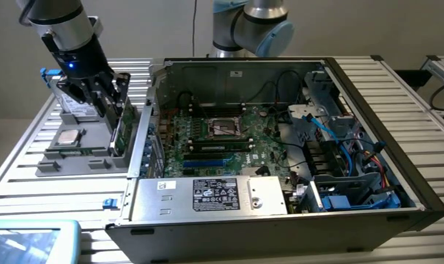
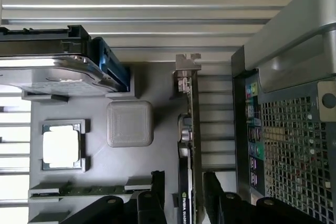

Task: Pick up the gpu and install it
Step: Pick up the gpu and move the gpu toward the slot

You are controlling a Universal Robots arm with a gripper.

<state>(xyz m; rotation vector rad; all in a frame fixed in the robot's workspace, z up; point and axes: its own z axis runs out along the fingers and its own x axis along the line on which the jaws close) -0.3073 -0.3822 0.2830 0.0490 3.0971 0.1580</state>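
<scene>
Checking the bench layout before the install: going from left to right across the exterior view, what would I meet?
Silver square processor chip → thin green gpu card standing on edge → green motherboard → blue cables

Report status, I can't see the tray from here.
Gripper at tray, jaws open astride gpu. Upright, not gripped. Case wall close beside.

My gripper (image 1: 108,103) covers part of the gpu (image 1: 122,126) and the hard drive (image 1: 70,105) behind it; the wrist view's edge cuts off the gpu and my fingers (image 2: 156,188).
</scene>
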